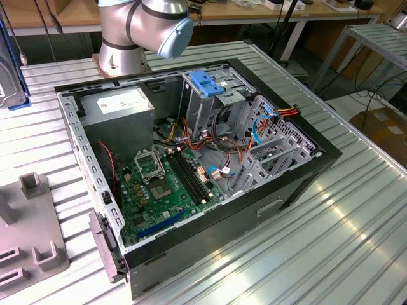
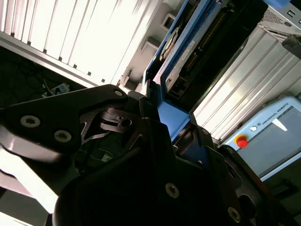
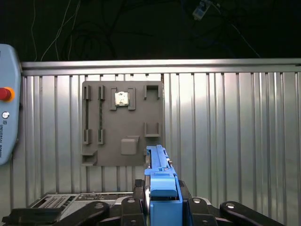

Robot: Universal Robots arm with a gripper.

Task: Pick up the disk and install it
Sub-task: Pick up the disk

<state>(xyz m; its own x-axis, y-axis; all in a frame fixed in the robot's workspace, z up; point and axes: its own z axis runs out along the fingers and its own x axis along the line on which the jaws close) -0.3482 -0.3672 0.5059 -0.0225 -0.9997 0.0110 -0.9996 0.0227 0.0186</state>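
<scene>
While the case (image 1: 191,159) lies open in the exterior view, you have the disk (image 3: 159,165) pinched edge-on in the gripper (image 3: 162,200) — the pincer is pressed onto its blue rail, as both wrist views show. Past the rail, in the first wrist view, you see a grey plate (image 3: 122,117) lying on the ribbed table (image 3: 235,141).

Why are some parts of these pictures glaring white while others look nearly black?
Exterior view: glare streaks the ribbed table, while the computer case's outer side is dark. Second wrist view: the table's slats wash out to white, and the gripper holding the disk looks dark. First wrist view: beyond the table's edge all is near black.
</scene>
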